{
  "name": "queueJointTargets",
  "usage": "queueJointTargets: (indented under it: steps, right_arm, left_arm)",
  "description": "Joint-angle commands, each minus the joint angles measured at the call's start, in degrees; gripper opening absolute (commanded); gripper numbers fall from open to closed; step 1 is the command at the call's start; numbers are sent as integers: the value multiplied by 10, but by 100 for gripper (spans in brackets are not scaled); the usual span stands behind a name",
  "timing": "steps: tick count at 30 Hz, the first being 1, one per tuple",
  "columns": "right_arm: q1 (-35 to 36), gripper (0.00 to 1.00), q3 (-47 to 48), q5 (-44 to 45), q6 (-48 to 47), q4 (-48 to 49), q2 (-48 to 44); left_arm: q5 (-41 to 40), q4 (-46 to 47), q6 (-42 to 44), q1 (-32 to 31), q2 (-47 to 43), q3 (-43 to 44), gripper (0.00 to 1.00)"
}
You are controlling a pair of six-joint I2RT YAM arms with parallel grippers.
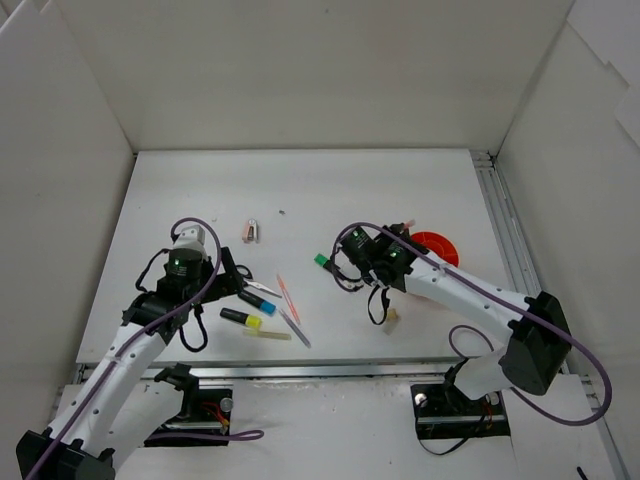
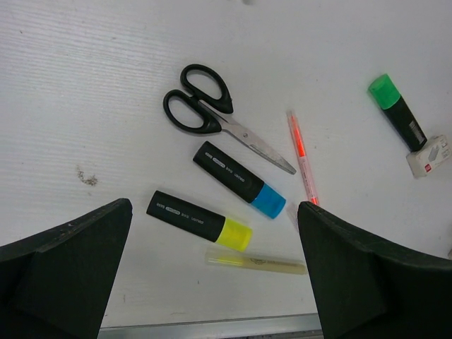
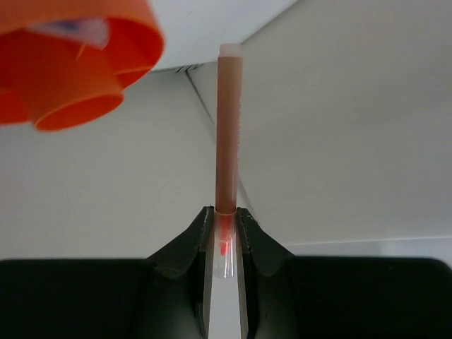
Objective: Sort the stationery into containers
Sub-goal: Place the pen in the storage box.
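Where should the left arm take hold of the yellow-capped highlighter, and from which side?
I would grip the yellow-capped highlighter at the middle of its black barrel, coming straight down from above with the left tool closing across its narrow width. It lies flat, and the pale yellow pen lies close beside the cap end.

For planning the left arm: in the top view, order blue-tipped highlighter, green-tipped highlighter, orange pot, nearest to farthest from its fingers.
1. Blue-tipped highlighter, just beside the left fingers.
2. Green-tipped highlighter, mid-table, further right.
3. Orange pot, far right.
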Motion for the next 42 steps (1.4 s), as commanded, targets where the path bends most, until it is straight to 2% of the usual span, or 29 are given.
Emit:
queueJointTargets:
  steps: [1,2,5,9,16,32,37,38,39,41,42]
  right_arm:
    - [0,0,24,48,-38,-192,-62]
    - [2,0,31,37,-18,-268,-67]
    - [4,0,22,33,-4,-350,-73]
    - [3,0,4,-10,8,-404,-73]
    - [-5,0,-26,-14,4,-355,-68]
    - [-40,1,-11,15,19,-279,36]
    - [-38,18,-9,-2,27,-271,45]
    - [-38,29,-10,-4,28,-271,46]
    - [-38,35,-9,-3,29,-270,46]
    - [-34,47,-4,3,33,-271,45]
    - [-33,49,-3,3,34,-271,45]
  left_arm:
    - [-2,-1,-7,5,18,39,99]
    - [-2,-1,-11,5,20,37,100]
    - [-1,4,-21,5,23,27,99]
    - [27,21,-33,5,21,14,99]
    - [27,19,-35,5,38,24,99]
    - [21,26,-28,5,77,28,99]
    - [23,28,-22,5,76,27,99]
    - [22,28,-22,5,73,26,99]
    - [22,26,-21,5,72,27,100]
    - [22,25,-20,5,66,24,99]
    - [22,24,-20,5,62,24,99]
